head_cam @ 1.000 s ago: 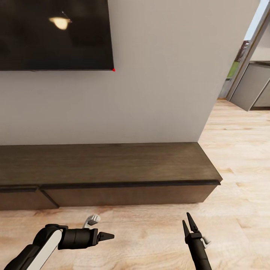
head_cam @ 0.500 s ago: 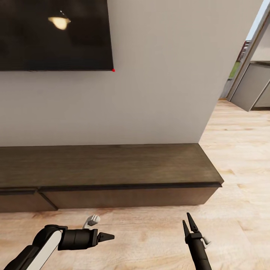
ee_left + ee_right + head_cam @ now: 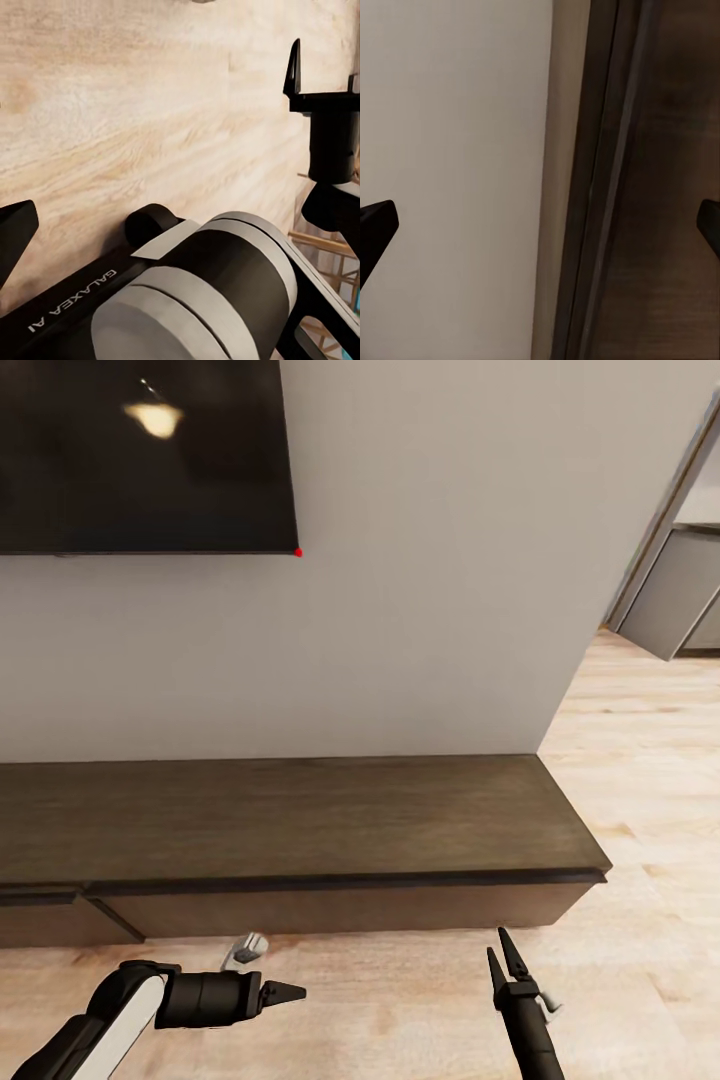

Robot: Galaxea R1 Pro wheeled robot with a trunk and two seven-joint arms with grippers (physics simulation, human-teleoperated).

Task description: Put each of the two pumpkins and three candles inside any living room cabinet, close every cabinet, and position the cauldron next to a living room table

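Note:
The long low dark-brown cabinet (image 3: 300,820) runs along the wall, and its right end stops at the wall's corner. Its drawer fronts look shut; the far-left front (image 3: 50,920) seems to stand slightly proud. My left gripper (image 3: 290,992) hovers low over the floor in front of the cabinet, points right and is open, with one fingertip (image 3: 15,232) at the left wrist view's edge. My right gripper (image 3: 502,958) points up toward the cabinet (image 3: 660,187), open and empty. The pumpkins, candles, cauldron and table are out of view.
A dark TV (image 3: 140,455) hangs on the pale wall above the cabinet's left part. Light wood floor (image 3: 620,780) stretches to the right, past the wall's corner, toward grey kitchen units (image 3: 680,600). In the left wrist view my right arm (image 3: 210,292) lies across the floor.
The whole view has shifted: the cabinet now sits lower and larger, so the camera has moved closer. Both arms keep the same pose.

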